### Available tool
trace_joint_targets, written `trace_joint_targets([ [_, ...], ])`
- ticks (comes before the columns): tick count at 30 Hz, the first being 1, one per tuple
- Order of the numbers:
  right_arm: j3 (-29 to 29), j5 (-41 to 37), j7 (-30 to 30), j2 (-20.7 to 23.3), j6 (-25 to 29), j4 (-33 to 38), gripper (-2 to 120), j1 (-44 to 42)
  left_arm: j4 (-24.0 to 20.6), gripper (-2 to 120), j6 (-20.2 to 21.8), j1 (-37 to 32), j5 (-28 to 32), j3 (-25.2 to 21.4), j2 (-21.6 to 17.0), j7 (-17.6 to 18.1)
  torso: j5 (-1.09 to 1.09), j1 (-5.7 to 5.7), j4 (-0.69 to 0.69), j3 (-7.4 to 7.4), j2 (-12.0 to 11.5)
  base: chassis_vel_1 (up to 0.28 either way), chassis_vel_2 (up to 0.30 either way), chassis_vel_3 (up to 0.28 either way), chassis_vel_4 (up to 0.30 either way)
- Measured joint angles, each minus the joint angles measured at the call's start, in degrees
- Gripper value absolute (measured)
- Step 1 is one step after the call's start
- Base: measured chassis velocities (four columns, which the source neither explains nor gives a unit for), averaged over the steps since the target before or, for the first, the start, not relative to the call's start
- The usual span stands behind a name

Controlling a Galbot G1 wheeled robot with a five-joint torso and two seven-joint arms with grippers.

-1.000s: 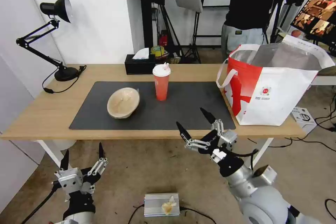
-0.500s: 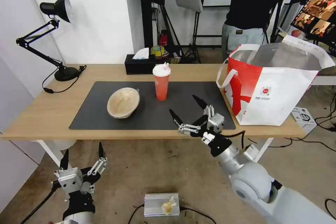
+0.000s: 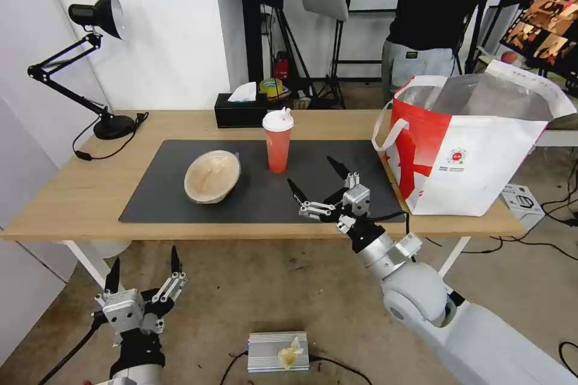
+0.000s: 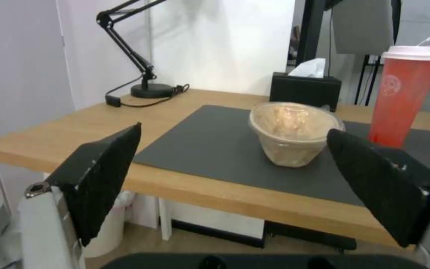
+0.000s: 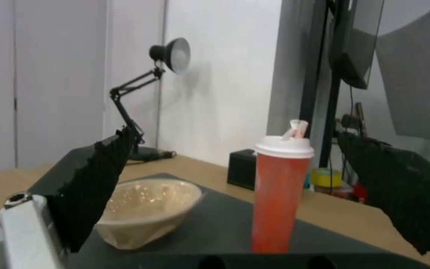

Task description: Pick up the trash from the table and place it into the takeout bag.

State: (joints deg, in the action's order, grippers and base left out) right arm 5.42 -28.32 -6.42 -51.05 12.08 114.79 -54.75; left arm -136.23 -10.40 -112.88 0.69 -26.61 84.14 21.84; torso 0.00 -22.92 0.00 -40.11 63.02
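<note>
The right claw [image 3: 314, 178] is held wide apart over the worktop [image 3: 72, 192], near the red cup [image 3: 277, 141]. The left claw [image 3: 142, 269] is parked in front of the table, also spread wide.

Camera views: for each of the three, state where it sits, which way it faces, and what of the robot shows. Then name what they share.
Head view: high, looking forward and down over the table; shows right gripper open over the mat, left gripper open low before the table.
Left wrist view: in front of the table edge, facing the beige paper bowl; own fingers.
Right wrist view: above the mat, facing the red cup; own fingers.
Shared: bowl, cup.
</note>
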Motion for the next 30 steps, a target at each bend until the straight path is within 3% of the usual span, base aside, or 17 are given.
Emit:
trace_joint_targets([
  [14, 3.2, 0.4, -3.2, -1.5, -4.3, -2.4, 100, 4.6, 0.7, 100, -0.3, 0.1, -1.8, 0.2, 0.6, 0.0, 0.0, 0.0, 0.0, 0.0, 0.0, 0.0, 0.0, 0.0, 0.0],
  [30, 4.9, 3.1, -11.5, -7.0, -14.1, -4.4, 100, 6.1, 1.6, 100, 0.0, 0.0, -3.5, 1.0, 1.6, -0.2, -0.01, 0.01, 0.0, 0.0, 0.0, 0.0, 0.0, 0.0, 0.0],
])
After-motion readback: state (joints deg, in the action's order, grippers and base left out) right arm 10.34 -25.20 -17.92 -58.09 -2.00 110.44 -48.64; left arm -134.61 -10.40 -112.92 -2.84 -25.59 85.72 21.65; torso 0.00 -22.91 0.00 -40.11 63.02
